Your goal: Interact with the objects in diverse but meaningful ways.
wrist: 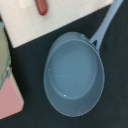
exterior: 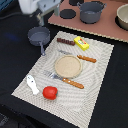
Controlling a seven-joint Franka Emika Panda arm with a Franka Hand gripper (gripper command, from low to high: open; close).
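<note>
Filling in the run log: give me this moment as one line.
claw: above frying pan, state unclear | pan: empty, off the mat | tomato, sausage: on mat | pot: on board

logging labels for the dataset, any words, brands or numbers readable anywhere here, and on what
No text can be read in either view.
Yellow packet: red marks on it, too blurred to read as letters.
Pan, pot, plate, tomato: no print visible.
</note>
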